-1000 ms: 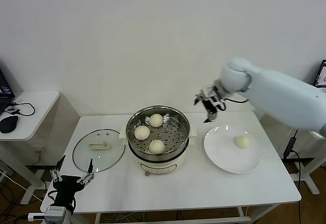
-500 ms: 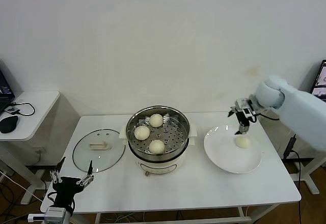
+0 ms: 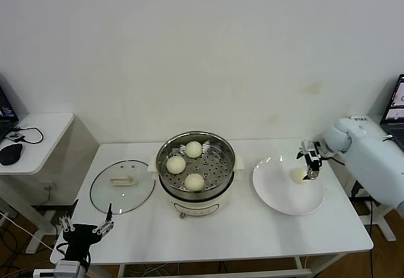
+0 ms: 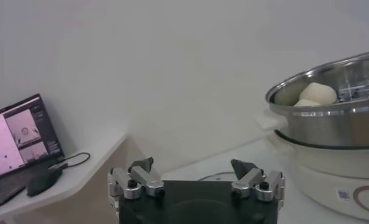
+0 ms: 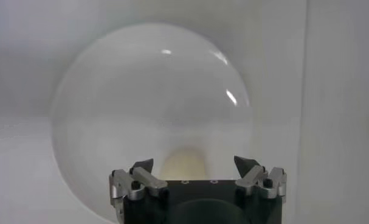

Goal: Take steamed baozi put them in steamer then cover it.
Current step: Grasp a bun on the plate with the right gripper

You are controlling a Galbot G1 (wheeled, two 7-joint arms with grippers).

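Observation:
The steel steamer (image 3: 218, 172) on its cream base stands mid-table with three steamed baozi inside (image 3: 194, 149) (image 3: 176, 163) (image 3: 194, 181). One more baozi (image 3: 297, 175) lies on the white plate (image 3: 278, 189) to the right. My right gripper (image 3: 310, 167) hangs open just above that bun's right side. In the right wrist view the bun (image 5: 184, 165) sits low between the spread fingers of that gripper (image 5: 194, 162), untouched, on the plate (image 5: 141, 91). My left gripper (image 3: 85, 229) waits open at the table's front left corner; its wrist view shows the same gripper (image 4: 190, 164) empty, facing the wall.
The glass lid (image 3: 122, 185) with its cream handle lies flat on the table left of the steamer. A side desk (image 3: 35, 132) with a mouse and cables stands further left. The wall runs close behind the table.
My right arm has swung right from beside the steamer and come down over the baozi on the plate. The left gripper has sunk slightly at the front left corner.

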